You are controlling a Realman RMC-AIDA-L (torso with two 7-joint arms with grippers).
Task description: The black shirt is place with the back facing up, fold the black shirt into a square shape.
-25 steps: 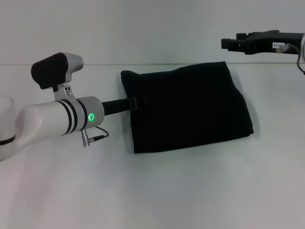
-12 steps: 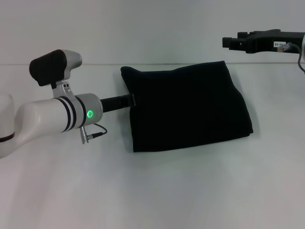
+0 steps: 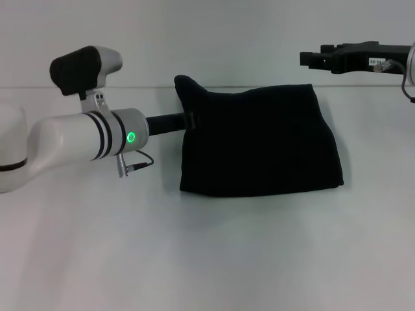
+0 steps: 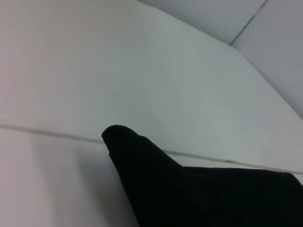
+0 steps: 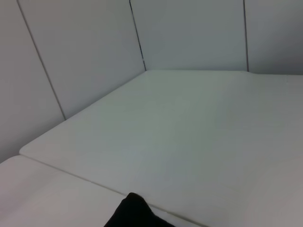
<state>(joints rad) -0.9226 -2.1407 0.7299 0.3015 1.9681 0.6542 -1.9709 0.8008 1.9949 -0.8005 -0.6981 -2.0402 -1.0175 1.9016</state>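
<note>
The black shirt (image 3: 259, 142) lies on the white counter (image 3: 207, 259) as a compact, roughly rectangular bundle, already folded down to something near a square, its right side sloping a little outward toward the front. Its far left corner now stands up in a small peak, which a second ago lay flat; the whole left edge has also shifted to the right and sits straighter. In the left wrist view that raised corner shows as a dark point lifted against the pale counter.

The left gripper (image 3: 189, 121) is at that left edge, just under the peak, its black tip against or inside the fabric. It has moved up and inward from where it was half a second ago, and it seems to be dragging or lifting the edge. Its fingers are clamped on cloth.

The right gripper (image 3: 308, 59) hangs high beyond the far right corner, well apart from the shirt, fingers not discernible.

I judge the fold nearly finished, with the left arm squaring or tucking the last edge
</note>
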